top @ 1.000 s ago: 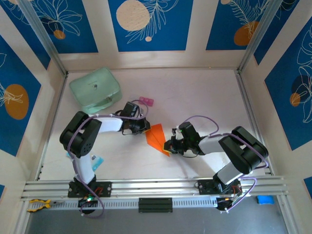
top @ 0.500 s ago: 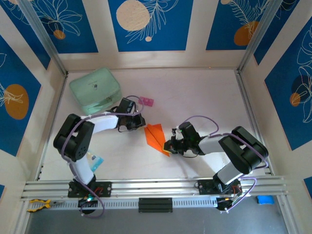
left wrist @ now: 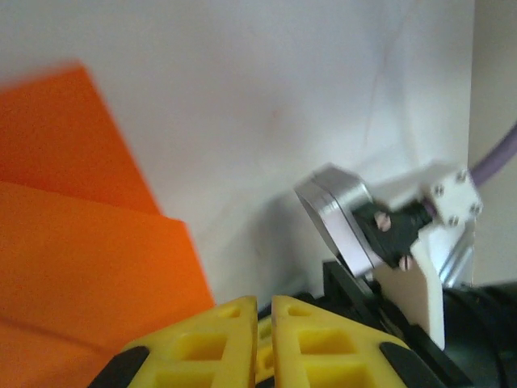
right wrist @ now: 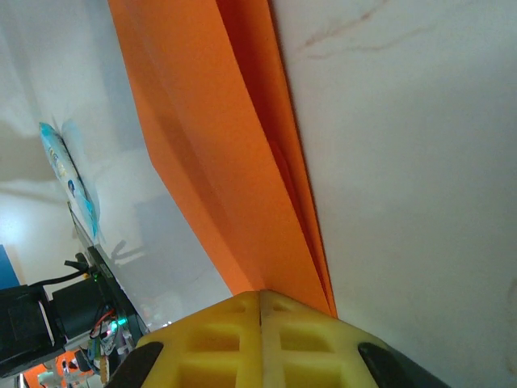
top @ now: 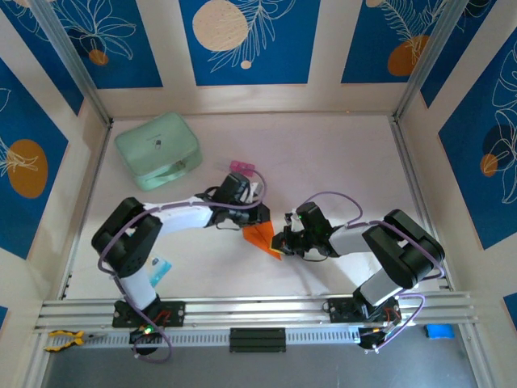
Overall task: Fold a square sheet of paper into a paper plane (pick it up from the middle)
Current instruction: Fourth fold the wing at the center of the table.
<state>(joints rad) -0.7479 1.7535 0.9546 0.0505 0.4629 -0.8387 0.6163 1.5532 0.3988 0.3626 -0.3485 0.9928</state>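
From above, your left gripper [top: 257,217] hides part of the paper plane [top: 260,237] on the table [top: 339,162]. Wrist views show more: left jaws slightly open beside the paper, right gripper [top: 279,242] pinching its folds.

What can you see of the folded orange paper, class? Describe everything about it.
The orange paper is thin, bright and matte, folded into a narrow layered wedge with sharp creases, lying on the white table. The right tool, shut, pinches its near tip. The left tool, slightly open, sits over its far end; contact is unclear.
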